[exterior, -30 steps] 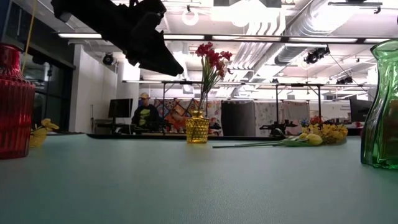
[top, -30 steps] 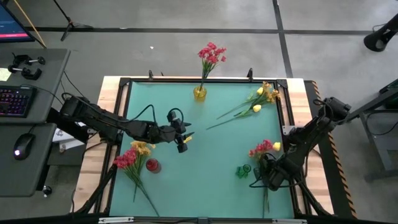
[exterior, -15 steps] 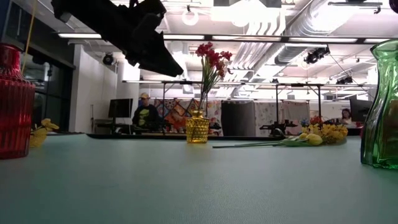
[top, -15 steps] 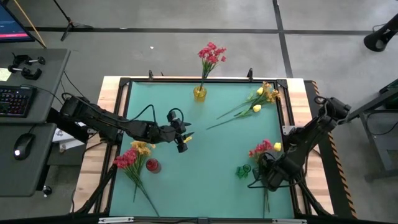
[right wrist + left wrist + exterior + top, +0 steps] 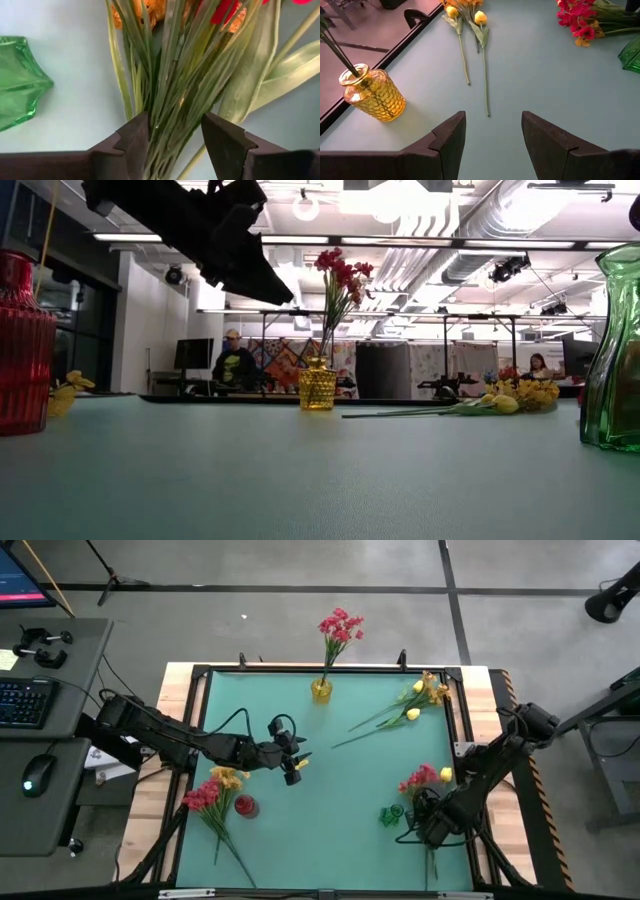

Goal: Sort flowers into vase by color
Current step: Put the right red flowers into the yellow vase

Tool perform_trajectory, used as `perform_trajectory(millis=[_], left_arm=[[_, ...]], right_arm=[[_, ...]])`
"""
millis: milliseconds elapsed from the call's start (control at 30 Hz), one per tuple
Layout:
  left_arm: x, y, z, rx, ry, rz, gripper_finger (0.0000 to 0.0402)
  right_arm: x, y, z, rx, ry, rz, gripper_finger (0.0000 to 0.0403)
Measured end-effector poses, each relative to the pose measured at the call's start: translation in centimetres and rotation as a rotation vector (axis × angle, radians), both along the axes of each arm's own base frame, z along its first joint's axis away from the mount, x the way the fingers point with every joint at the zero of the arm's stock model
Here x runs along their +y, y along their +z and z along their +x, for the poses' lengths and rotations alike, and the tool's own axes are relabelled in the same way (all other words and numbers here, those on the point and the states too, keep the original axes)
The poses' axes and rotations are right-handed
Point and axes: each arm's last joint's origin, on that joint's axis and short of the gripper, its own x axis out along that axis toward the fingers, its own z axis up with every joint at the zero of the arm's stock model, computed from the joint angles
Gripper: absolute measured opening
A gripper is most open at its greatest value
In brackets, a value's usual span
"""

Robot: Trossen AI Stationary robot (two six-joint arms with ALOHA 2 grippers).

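My right gripper [image 5: 424, 823] [image 5: 175, 142] is open and low over a mixed bunch of red-pink and orange flowers [image 5: 424, 780] lying near the table's right edge. Its fingers stand on either side of the bunch's green stems [image 5: 172, 95]. My left gripper [image 5: 293, 764] [image 5: 493, 145] hangs open and empty above the table's middle. Red-pink flowers [image 5: 340, 630] stand in the yellow vase [image 5: 321, 690] at the far edge. Yellow tulips [image 5: 415, 705] [image 5: 470, 45] lie far right. Another bunch, red-pink and yellow, lies at the left. My right gripper comes at the bunch's stems [image 5: 165, 120] across their length, one finger on each side. The stems fill most of the gap between the fingers. I cannot tell whether either finger touches them. The bunch lies flat on the table.
A green vase [image 5: 390, 813] [image 5: 20, 85] stands just left of my right gripper. A red vase [image 5: 246, 806] [image 5: 20, 350] stands near the left bunch. A raised black frame [image 5: 330, 668] borders the teal mat. People sit in the room beyond the far edge.
My right gripper has stayed in place over the right bunch. The flowers and vases have kept their places.
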Motion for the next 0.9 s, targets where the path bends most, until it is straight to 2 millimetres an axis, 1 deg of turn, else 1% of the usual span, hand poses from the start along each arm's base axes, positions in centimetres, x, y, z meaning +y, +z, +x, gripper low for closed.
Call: perform_trajectory(millis=[67,133,200,267,300,333,433,500,667,767,900], left_arm=[[0.0,0.0,0.0,0.0,0.0,0.0,0.0182],[0.0,0.0,0.0,0.002,0.0,0.0,0.0182],[0.0,0.0,0.0,0.003,-0.001,0.001,0.0182],[0.0,0.0,0.0,0.007,-0.003,0.011,0.0182],[0.0,0.0,0.0,0.007,-0.001,0.015,0.0182],[0.0,0.0,0.0,0.007,0.003,0.019,0.0182],[-0.2,0.0,-0.1,0.006,0.014,0.037,0.0182],[-0.4,0.0,-0.2,0.007,0.025,0.061,0.0182],[-0.7,0.1,-0.3,0.002,0.072,0.118,0.0182],[-1.0,0.2,-0.4,-0.006,0.097,0.145,0.0182],[-2.0,0.7,-0.5,-0.034,0.085,0.209,0.0182]], right_arm=[[0.0,-0.1,0.0,-0.002,0.0,-0.005,0.0164],[0.1,0.0,0.1,0.001,0.011,-0.001,0.0139],[0.3,0.5,0.2,0.002,0.028,0.004,0.0096],[0.5,1.3,0.4,0.003,0.049,-0.009,0.0041],[0.5,1.8,0.5,0.002,0.063,-0.025,0.0021],[0.6,2.4,0.6,0.011,0.08,-0.04,0.0012],[0.8,4.6,0.8,0.047,0.128,-0.076,0.0018],[0.9,6.4,0.9,0.066,0.163,-0.104,0.0009],[0.7,10.5,1.2,0.01,0.228,-0.244,0.0004],[0.4,12.1,1.5,-0.079,0.258,-0.346,0.0003],[-0.2,13.5,2.3,-0.205,0.304,-0.483,0.0001]])
